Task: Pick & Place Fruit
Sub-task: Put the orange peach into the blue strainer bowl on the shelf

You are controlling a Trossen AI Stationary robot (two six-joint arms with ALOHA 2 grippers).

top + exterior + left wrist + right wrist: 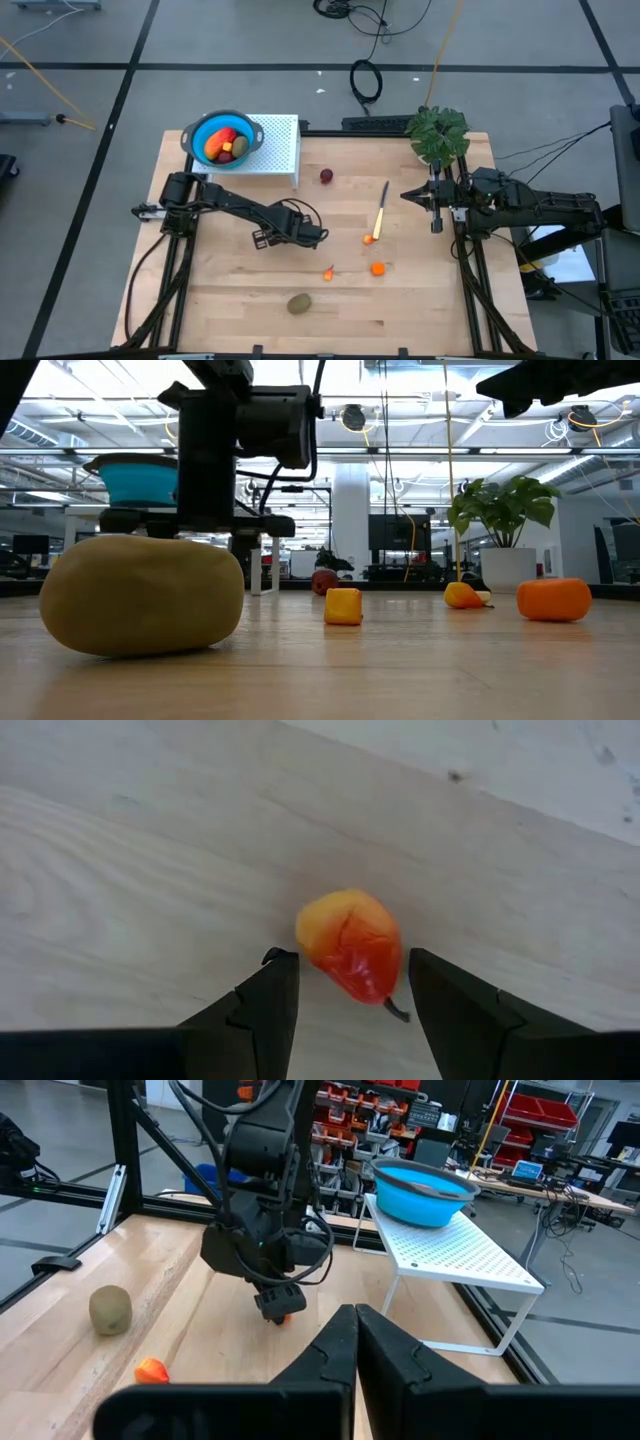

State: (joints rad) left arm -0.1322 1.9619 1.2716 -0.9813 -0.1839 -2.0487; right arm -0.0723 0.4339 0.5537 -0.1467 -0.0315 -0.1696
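A small orange-red fruit piece (350, 942) with a short stem lies on the wooden table (230, 290). My left gripper (350, 960) points down over it, open, with one finger on either side and a gap showing to each. In the high view my left gripper (316, 238) hides that piece; the right wrist view shows it as an orange spot (281, 1318) under the fingers. My right gripper (437, 210) waits shut at the table's right side, held level. A blue bowl (222, 138) holding fruit stands on a white rack (280, 150) at the far left.
Loose on the table: a dark red ball (326, 176), a brown-green oval (299, 303) near the front edge, a small orange bit (328, 272), an orange piece (377, 268), and a yellow-handled knife (382, 205) with an orange piece (368, 239) at its near end. A potted plant (438, 132) stands far right.
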